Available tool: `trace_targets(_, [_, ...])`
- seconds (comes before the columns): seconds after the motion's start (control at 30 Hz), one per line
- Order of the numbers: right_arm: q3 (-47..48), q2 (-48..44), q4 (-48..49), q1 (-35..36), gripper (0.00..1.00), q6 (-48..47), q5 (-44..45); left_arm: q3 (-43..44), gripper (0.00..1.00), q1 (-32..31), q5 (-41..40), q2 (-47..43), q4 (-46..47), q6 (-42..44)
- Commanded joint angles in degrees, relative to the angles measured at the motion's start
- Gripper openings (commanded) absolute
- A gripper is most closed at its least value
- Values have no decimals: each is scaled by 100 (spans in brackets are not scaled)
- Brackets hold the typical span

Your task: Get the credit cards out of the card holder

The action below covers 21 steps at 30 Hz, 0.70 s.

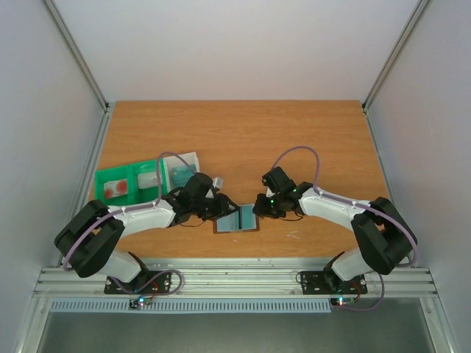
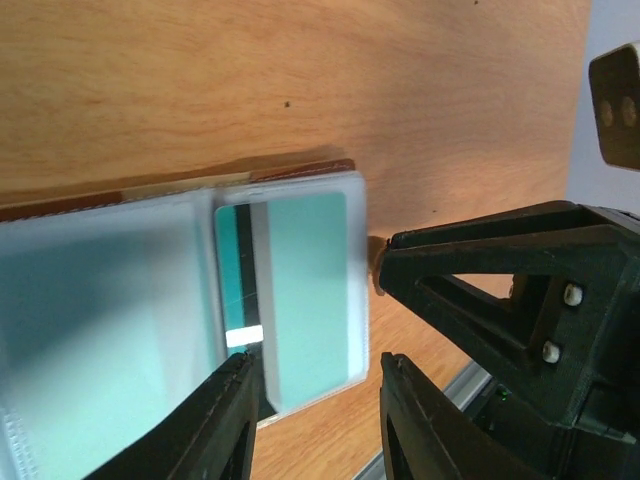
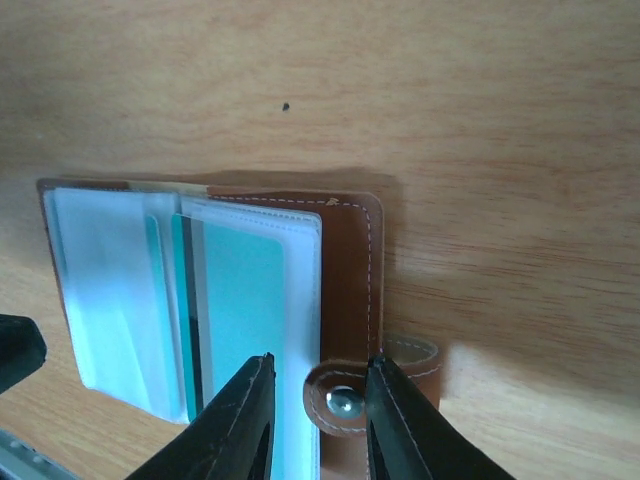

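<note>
The brown leather card holder (image 1: 237, 220) lies open on the table between my two grippers, with its clear sleeves fanned out. A teal-green card (image 2: 305, 290) sits inside the outermost sleeve, and it also shows in the right wrist view (image 3: 240, 305). I cannot make out a white card. My left gripper (image 2: 320, 405) is open, with its fingers either side of the near corner of that sleeve. My right gripper (image 3: 318, 415) is open and straddles the snap tab (image 3: 342, 402) on the brown cover (image 3: 350, 260). Neither gripper holds anything.
A green and clear compartment tray (image 1: 136, 182) lies at the left, just behind my left arm. The metal rail (image 1: 235, 279) runs along the near table edge, close to the card holder. My right gripper's black body (image 2: 520, 300) shows in the left wrist view.
</note>
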Motion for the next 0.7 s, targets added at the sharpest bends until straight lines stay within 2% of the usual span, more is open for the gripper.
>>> trace_targets(0.0, [72, 288, 280, -11, 25, -164, -336, -219, 36, -2, -207, -154, -107, 111])
trace_targets(0.3, [-157, 726, 515, 54, 15, -170, -373, -388, 35, 1, -126, -27, 132, -66])
trace_targets(0.67, [-288, 716, 637, 64, 12, -147, -379, -396, 25, 8, -44, 471, 712, -314])
